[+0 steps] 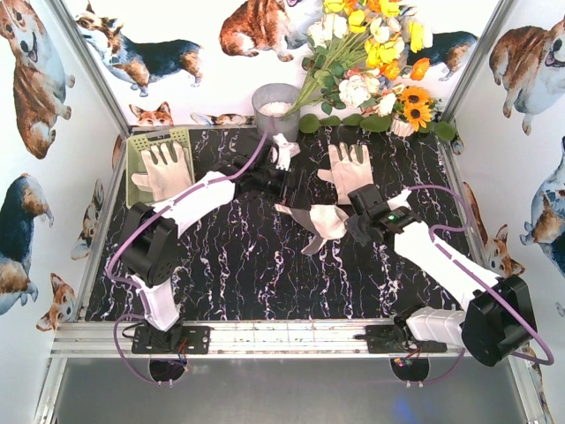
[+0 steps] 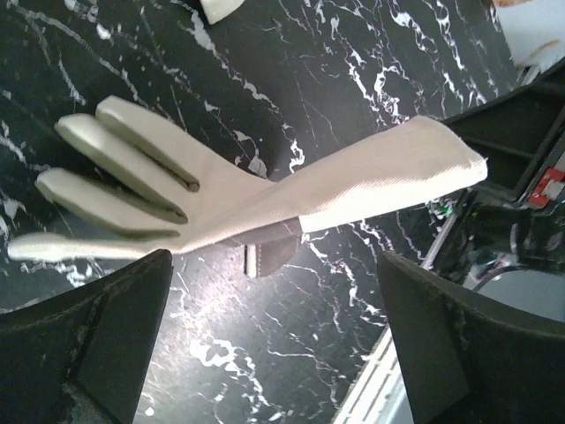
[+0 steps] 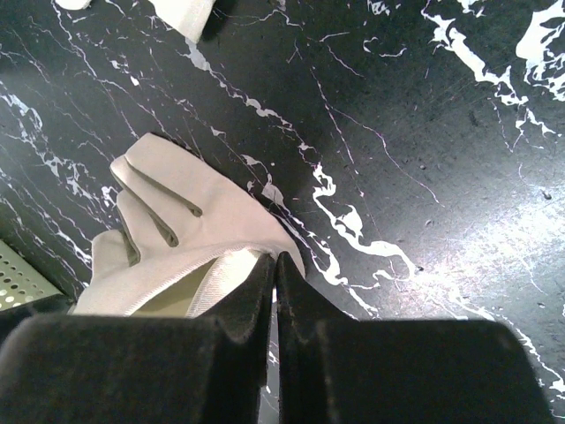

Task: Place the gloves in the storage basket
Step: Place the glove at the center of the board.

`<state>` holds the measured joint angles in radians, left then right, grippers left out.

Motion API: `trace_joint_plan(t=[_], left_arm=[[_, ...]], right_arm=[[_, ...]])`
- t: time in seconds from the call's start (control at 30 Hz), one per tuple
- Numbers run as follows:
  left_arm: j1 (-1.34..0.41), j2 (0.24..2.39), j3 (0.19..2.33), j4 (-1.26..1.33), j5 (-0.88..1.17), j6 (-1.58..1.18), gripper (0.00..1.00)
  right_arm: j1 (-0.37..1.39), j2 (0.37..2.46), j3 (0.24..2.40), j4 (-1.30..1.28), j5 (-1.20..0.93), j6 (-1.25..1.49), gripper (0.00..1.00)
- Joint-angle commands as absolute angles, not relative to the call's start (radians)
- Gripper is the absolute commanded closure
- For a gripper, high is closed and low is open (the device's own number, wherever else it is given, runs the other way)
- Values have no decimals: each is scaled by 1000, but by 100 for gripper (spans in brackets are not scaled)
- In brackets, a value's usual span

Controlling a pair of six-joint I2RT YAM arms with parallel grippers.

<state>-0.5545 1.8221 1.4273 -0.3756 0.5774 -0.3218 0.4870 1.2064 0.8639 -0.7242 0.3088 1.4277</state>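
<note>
My right tool [image 3: 275,265] is pinched together on the cuff of a glove [image 2: 353,185], the two tips meeting over the cloth with no gap showing. The glove stretches away from those tips towards the left tool [image 2: 274,261], and the shadow on the black marbled counter [image 3: 441,177] beneath it suggests it is held clear of the surface. The left tool stands wide apart and grips nothing. The glove runs crosswise just ahead of its two tips without touching either. The glove's fingers, faced in grey-green, point off to one side of that tool, the cuff reaches to the other side, and the thumb hangs down. The basket [image 1: 134,150] sits well off to the left of the left tool, near the counter's back corner, with a stowed glove [image 1: 165,172] lying flat inside it, fingers towards the back wall. Just beyond the right tool a flat glove [image 1: 350,168] lies spread on the counter, its fingers pointing away from the tool. Beyond the left tool a round grey bucket [image 1: 275,106] stands against the back wall.
</note>
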Motion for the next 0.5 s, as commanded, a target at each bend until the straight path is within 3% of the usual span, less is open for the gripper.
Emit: trace_joint_plan(t=[0.0, 0.2, 0.33, 0.47], left_arm=[[-586, 1860, 1499, -357, 628, -144, 7], [-608, 1923, 1579, -479, 699, 32, 0], [-631, 1949, 1605, -526, 640, 97, 0], [-636, 2013, 1680, -553, 613, 112, 9]], right_arm=[[463, 1198, 898, -684, 335, 1431, 100], [417, 1183, 875, -656, 284, 1420, 100], [397, 1190, 884, -645, 254, 1387, 100], [388, 1202, 895, -632, 221, 1351, 100]])
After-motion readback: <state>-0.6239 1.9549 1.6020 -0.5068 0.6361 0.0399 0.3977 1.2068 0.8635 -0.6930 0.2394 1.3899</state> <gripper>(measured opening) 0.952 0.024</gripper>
